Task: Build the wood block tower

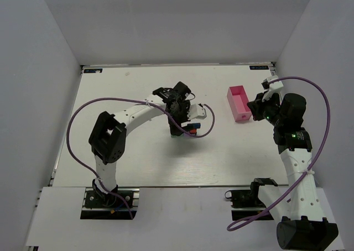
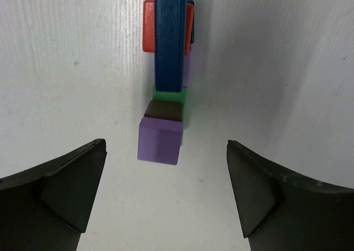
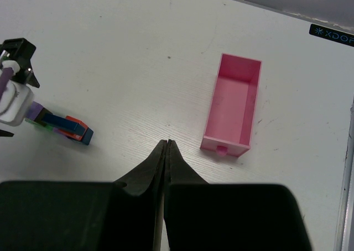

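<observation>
The wood block tower (image 2: 168,68) lies as a tight cluster on the white table: a purple cube (image 2: 159,144) nearest, then a brown block (image 2: 164,108), a green block (image 2: 169,94), a long dark blue block (image 2: 170,38) and a red-orange block (image 2: 148,27). My left gripper (image 2: 166,145) is open and empty, its jaws wide on either side of the purple cube without touching it. In the top view the left gripper (image 1: 177,128) hangs over the cluster (image 1: 191,127). My right gripper (image 3: 167,143) is shut and empty, apart from the blocks (image 3: 65,125).
A pink rectangular tray (image 1: 234,99), open-topped and empty, lies at the right middle of the table, right beside my right gripper (image 1: 256,109). It also shows in the right wrist view (image 3: 250,96). A purple cable (image 1: 206,130) loops beside the blocks.
</observation>
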{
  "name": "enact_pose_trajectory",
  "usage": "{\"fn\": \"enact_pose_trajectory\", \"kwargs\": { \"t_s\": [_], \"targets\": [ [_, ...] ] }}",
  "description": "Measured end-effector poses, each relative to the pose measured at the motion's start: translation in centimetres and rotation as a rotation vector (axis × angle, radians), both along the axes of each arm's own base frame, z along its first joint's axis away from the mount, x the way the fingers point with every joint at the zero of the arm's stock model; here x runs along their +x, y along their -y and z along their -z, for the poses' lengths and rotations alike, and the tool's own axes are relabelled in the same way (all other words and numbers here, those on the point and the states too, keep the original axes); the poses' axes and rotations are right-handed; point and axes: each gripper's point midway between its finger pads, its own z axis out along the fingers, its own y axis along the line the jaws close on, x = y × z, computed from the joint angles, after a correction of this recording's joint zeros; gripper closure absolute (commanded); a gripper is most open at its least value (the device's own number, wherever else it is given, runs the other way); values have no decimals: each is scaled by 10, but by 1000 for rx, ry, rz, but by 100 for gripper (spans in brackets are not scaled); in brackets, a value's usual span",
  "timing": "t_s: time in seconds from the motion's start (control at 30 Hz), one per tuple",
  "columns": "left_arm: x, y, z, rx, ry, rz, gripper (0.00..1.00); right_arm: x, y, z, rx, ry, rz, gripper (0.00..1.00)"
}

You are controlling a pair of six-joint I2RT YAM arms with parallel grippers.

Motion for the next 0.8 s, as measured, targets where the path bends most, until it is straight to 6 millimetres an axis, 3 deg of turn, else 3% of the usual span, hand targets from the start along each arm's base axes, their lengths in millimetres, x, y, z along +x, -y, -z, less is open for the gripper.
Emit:
{"fn": "enact_pose_trajectory", "kwargs": {
  "t_s": [0.03, 0.07, 0.13, 0.17, 0.3, 0.37, 0.47, 0.57, 0.67, 0.8],
  "targets": [
    [0, 0, -4, -8, 7, -4, 0, 0, 0, 0, 0, 0, 0, 100],
    [1, 0, -9, -14, 16, -11, 0, 0, 0, 0, 0, 0, 0, 92],
    [1, -1, -21, -31, 35, -30, 0, 0, 0, 0, 0, -1, -1, 66],
    [1, -1, -29, -44, 48, -46, 0, 0, 0, 1, -1, -1, -3, 59],
    [1, -3, -75, -155, 134, -125, 0, -3, -4, 9, -19, -9, -43, 15],
    [-5, -7, -101, -242, 182, -195, 0, -4, -6, 13, -25, -14, -64, 10],
    [-22, -22, -140, -387, 225, -316, 0, -5, -7, 16, -24, -21, -69, 10],
    [-47, -44, -165, -541, 250, -435, 0, -8, -8, 19, -22, -17, -76, 10],
    [-72, -71, -170, -654, 280, -516, 0, -18, -12, 27, -20, -14, -99, 10],
    [-91, -102, -161, -734, 341, -598, 0, -26, -17, 26, -26, 13, -139, 10]
  ]
}}
